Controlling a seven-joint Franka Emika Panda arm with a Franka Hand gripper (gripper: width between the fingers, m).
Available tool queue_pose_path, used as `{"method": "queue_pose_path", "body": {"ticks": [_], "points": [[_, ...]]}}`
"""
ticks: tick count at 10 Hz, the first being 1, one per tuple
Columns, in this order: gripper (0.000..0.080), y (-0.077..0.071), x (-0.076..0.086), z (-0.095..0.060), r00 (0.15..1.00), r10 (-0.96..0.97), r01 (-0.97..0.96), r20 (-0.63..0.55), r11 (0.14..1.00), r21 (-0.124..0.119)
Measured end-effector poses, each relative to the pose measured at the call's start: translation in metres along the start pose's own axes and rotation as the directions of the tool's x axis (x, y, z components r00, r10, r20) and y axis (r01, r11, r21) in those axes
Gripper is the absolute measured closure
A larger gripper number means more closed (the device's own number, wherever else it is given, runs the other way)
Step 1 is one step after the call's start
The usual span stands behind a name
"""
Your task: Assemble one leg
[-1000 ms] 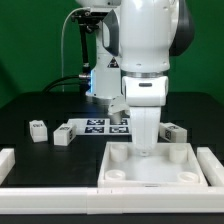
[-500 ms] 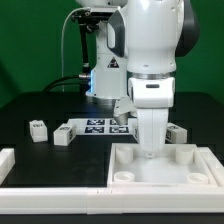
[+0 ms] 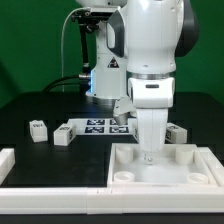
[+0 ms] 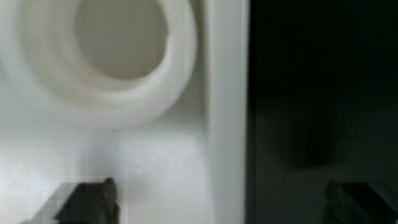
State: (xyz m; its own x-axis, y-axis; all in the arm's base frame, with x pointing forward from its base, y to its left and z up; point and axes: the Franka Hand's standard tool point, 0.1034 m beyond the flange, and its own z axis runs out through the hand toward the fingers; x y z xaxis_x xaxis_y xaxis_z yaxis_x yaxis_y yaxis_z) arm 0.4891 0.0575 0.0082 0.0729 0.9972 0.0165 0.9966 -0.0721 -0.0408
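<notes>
My gripper (image 3: 150,153) points straight down at the far edge of the large white panel (image 3: 185,172), which has round corner sockets. In the wrist view the gripper (image 4: 221,203) is open. One fingertip (image 4: 86,200) is over the panel (image 4: 125,140) near a round socket (image 4: 103,45). The other fingertip is over the black table, so the panel's edge lies between them. Nothing is held. Small white legs with marker tags lie on the table: two at the exterior view's left (image 3: 38,130) (image 3: 62,135) and two to the right, one of them partly hidden behind the gripper.
The marker board (image 3: 100,126) lies behind the panel, between the legs. A low white rail (image 3: 50,178) runs along the table's front and left side. The robot's base and cables stand at the back.
The arm and the white panel have both shifted a little toward the exterior view's right since a second ago. The gripper has opened in the last half second.
</notes>
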Motion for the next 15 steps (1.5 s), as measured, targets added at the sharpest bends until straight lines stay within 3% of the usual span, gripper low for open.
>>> {"method": "queue_pose_path", "body": {"ticks": [6, 7, 9, 11, 13, 15], "points": [[0.0151, -0.001, 0.000, -0.001, 1.000, 0.005, -0.005, -0.001, 1.000, -0.002], [0.0151, -0.006, 0.000, -0.005, 0.999, 0.043, -0.043, -0.008, 0.999, -0.024], [0.0151, -0.032, 0.005, -0.022, 0.989, 0.146, -0.147, -0.013, 0.988, -0.045], [0.0151, -0.044, 0.024, -0.047, 0.967, 0.253, -0.254, -0.026, 0.964, -0.079], [0.0151, -0.058, 0.042, -0.049, 0.932, 0.360, -0.362, -0.041, 0.928, -0.081], [0.0151, -0.054, 0.037, -0.049, 0.929, 0.369, -0.371, -0.041, 0.925, -0.082]]}}
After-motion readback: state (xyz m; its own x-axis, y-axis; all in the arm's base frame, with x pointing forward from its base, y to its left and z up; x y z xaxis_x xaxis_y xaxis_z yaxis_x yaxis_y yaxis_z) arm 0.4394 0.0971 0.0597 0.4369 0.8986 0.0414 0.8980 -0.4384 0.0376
